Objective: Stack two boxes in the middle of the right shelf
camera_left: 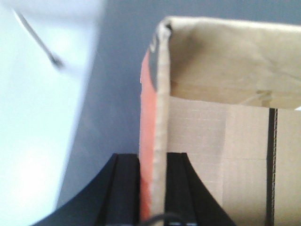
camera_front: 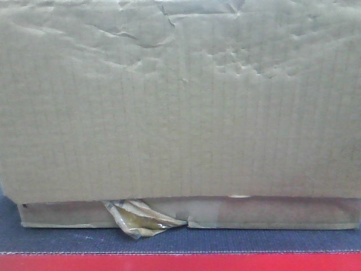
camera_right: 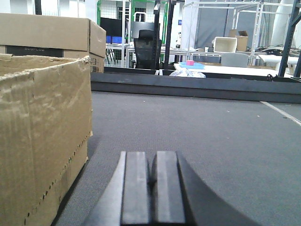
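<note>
Cardboard box point(camera_left: 221, 150) wall clamped between left fingers point(camera_left: 124, 188), right fingers point(camera_right: 136, 188) pressed together, empty

The front-facing camera sits level and very close to a tall box point(camera_front: 180, 101), whose brown side fills nearly the whole frame. Only a flat box point(camera_front: 271, 213) beneath it and a strip of dark deck point(camera_front: 237, 240) with a red rim show below. The left wrist camera looks along the left hand point(camera_left: 153, 162) at close range, onto the edge of a cardboard wall point(camera_left: 160, 94) between its black fingers point(camera_left: 124, 188). The right wrist camera sits low, facing forward over the right hand point(camera_right: 151, 162) across a grey textured surface point(camera_right: 211, 136) toward a distant room, with a cardboard box point(camera_right: 42, 141) near on its left. Brown cardboard appears in all three views; whether it is one box cannot be told.
</note>
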Available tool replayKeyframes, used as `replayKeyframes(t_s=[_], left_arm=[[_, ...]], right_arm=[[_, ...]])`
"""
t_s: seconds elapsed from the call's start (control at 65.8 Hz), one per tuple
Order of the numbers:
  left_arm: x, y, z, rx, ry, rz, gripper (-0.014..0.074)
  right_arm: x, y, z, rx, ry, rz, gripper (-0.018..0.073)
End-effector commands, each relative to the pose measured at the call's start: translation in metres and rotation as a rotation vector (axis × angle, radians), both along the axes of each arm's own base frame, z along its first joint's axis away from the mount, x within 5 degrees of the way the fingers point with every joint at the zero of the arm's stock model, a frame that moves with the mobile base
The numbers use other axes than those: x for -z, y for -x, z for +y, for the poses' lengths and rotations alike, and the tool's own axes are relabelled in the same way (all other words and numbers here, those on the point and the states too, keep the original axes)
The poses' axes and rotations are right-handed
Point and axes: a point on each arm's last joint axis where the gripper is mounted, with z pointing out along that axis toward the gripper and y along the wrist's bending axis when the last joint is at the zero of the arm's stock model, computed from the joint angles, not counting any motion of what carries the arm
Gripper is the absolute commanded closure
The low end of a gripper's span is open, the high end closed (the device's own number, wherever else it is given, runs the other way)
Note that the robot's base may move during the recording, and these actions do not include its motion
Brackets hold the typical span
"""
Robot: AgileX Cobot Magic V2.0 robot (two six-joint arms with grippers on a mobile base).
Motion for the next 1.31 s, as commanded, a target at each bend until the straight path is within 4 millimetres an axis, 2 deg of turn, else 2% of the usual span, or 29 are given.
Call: replayKeyframes(t_s=[0.0, 0.182, 0.289, 0.395, 0.516, 0.623, 0.775, 0.957, 1.109, 1.291], left_arm=[[-0.046, 0.016, -0.011, 0.006, 0.061, -0.141, 0.0707], [-0.105, 0.041, -0.036, 0.065, 0.15, -0.305, 0.0707], [-0.135, 0.052, -0.062, 0.086, 0.183, -0.424, 0.0707], [-0.15, 0.058, -0.098, 0.142, 0.217, -0.482, 0.0707], [-0.15, 0.06, -0.142, 0.178, 0.242, -0.49, 0.0707], [-0.139, 0.057, -0.175, 0.177, 0.239, -0.467, 0.0707], [-0.109, 0.049, -0.216, 0.213, 0.238, -0.374, 0.0707], [-0.053, 0.044, -0.255, 0.233, 0.239, -0.191, 0.0707], [-0.02, 0.045, -0.272, 0.229, 0.247, -0.116, 0.0707], [0.013, 0.038, -0.279, 0.199, 0.264, -0.062, 0.0707]], right_arm=[[-0.002, 0.001, 0.0, 0.004, 0.006, -0.022, 0.0722], [-0.002, 0.001, 0.0, 0.004, 0.006, -0.022, 0.0722], [-0.002, 0.001, 0.0, 0.004, 0.006, -0.022, 0.0722], [-0.002, 0.001, 0.0, 0.004, 0.006, -0.022, 0.0722], [-0.002, 0.001, 0.0, 0.004, 0.006, -0.022, 0.0722], [-0.002, 0.001, 0.0, 0.004, 0.006, -0.022, 0.0722], [-0.002, 0.001, 0.0, 0.004, 0.006, -0.022, 0.0722], [-0.002, 0.001, 0.0, 0.004, 0.006, -0.022, 0.0722], [-0.002, 0.001, 0.0, 0.004, 0.006, -0.022, 0.0722], [-0.002, 0.001, 0.0, 0.004, 0.006, -0.022, 0.0722]])
